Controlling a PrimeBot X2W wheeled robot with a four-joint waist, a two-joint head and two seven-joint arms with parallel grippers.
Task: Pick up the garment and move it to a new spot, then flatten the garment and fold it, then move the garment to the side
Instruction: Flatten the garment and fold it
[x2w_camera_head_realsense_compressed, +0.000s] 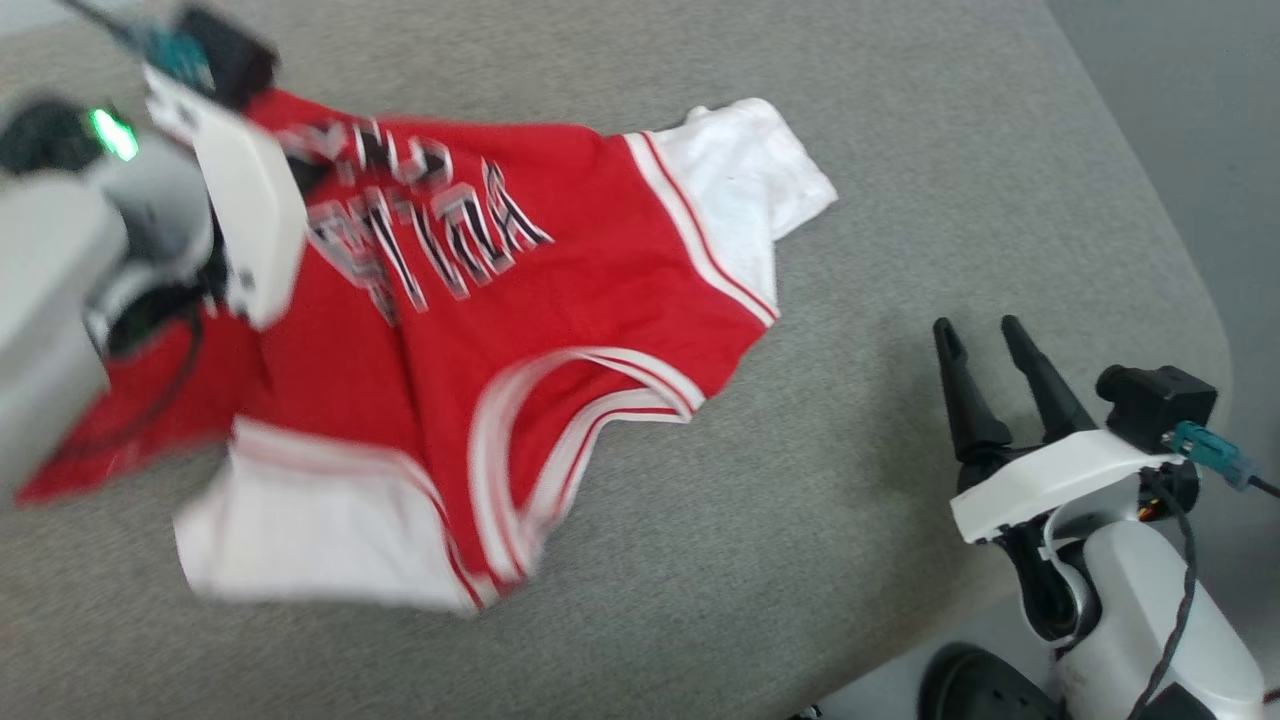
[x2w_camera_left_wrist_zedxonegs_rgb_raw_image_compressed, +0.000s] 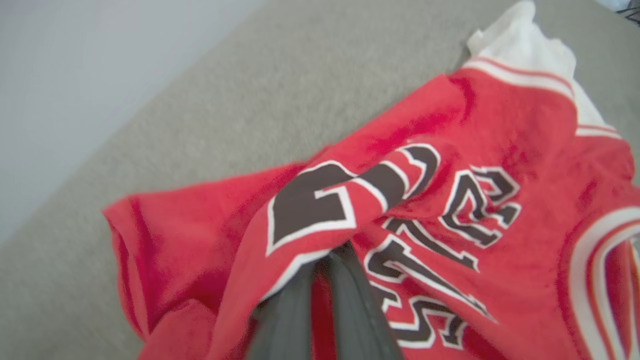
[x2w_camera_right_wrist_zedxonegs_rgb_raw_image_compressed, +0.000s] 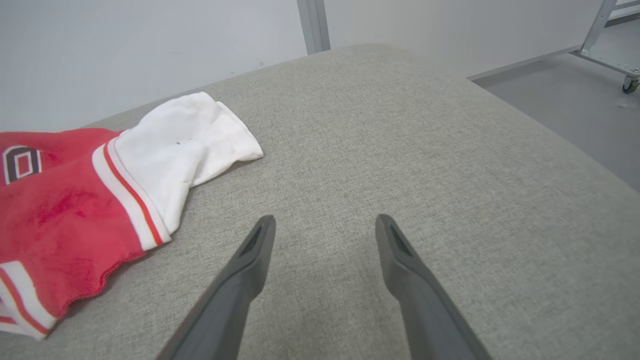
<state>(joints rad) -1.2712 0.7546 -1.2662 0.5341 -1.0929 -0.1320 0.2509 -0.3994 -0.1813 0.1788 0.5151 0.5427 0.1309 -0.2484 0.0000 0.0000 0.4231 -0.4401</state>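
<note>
Garment (x2w_camera_head_realsense_compressed: 560, 300), red BULLS jersey with white sleeves, lies crumpled on the left half of a grey upholstered surface (x2w_camera_head_realsense_compressed: 900, 200), print facing up. The surface has a rounded corner and a long right edge, with grey floor (x2w_camera_head_realsense_compressed: 1200, 150) beyond. A wide bare stretch of it runs from the jersey's far white sleeve (x2w_camera_head_realsense_compressed: 740, 190) to that right edge; the near side is bare too. The near white sleeve (x2w_camera_head_realsense_compressed: 300, 530) sits at the lower left, and the striped collar (x2w_camera_head_realsense_compressed: 590, 400) points toward the near side. The red hem corner reaches the head view's left border, so where it ends against the surface edge is unclear. Head view is blurry. The left arm's white wrist housing (x2w_camera_head_realsense_compressed: 250, 220) covers the jersey's hem side. In the left wrist view the left gripper (x2w_camera_left_wrist_zedxonegs_rgb_raw_image_compressed: 325, 260) has its fingers pressed together, pinching a raised fold of red cloth by the printed lettering. The right gripper (x2w_camera_head_realsense_compressed: 980, 330) has its fingers spread with nothing between them, over bare surface near the right edge, well apart from the jersey.
</note>
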